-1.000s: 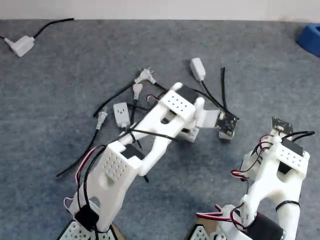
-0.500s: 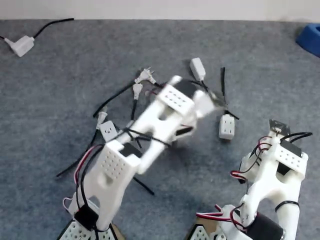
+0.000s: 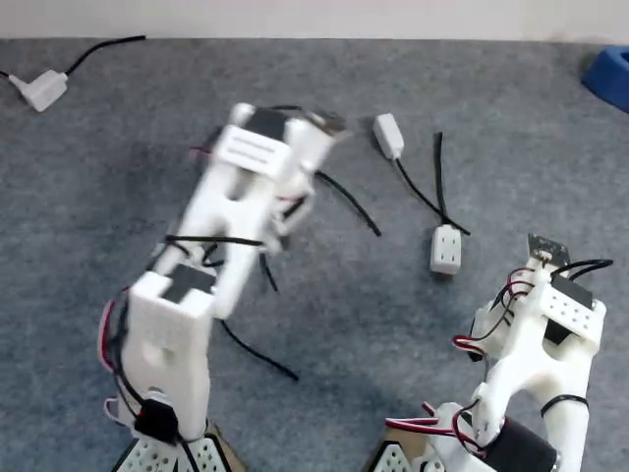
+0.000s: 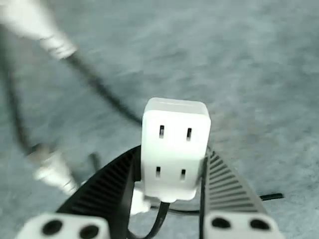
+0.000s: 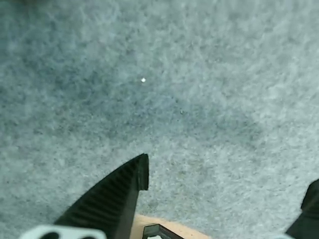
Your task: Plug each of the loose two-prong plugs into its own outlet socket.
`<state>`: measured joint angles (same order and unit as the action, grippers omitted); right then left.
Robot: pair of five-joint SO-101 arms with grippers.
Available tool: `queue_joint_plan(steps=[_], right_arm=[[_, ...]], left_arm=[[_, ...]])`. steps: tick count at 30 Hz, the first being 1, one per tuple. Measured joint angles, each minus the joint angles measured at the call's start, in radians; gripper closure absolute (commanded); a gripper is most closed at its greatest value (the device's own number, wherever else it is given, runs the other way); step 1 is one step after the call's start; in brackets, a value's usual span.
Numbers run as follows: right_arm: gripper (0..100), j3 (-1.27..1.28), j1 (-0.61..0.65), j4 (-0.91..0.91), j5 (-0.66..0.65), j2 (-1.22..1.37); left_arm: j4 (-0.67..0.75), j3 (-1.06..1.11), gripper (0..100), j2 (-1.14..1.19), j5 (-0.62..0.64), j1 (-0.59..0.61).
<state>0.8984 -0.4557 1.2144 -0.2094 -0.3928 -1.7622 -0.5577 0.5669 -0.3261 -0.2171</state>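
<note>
Grey carpet (image 3: pixel 550 147) covers table; pale wall strip (image 3: pixel 295 18) behind; blue object (image 3: pixel 611 77) far corner

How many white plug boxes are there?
4. One box sits in the left gripper; a second lies near the right arm; a third farther back; a fourth in the far left corner. Arms may hide more.

A grey carpeted table (image 3: pixel 511 118) — with a blue object (image 3: pixel 609 77) cut off at its far right corner.
</note>
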Motion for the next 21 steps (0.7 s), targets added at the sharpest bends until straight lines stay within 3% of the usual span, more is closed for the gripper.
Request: queue_joint_plan(steps=[8,17,21], right_arm=[[54.8,0.0,0.031,0.0,0.0,0.0],[54.8,0.002,0.041,0.0,0.0,0.0],[54.8,0.002,0.038,0.0,0.0,0.0]], left_arm=[[0.0,-0.043,99,-0.009,-0.135,0.229],[-0.002,-0.468,99,-0.009,-0.203,0.19],[-0.005,-0.509,99,-0.011,-0.239,0.187]])
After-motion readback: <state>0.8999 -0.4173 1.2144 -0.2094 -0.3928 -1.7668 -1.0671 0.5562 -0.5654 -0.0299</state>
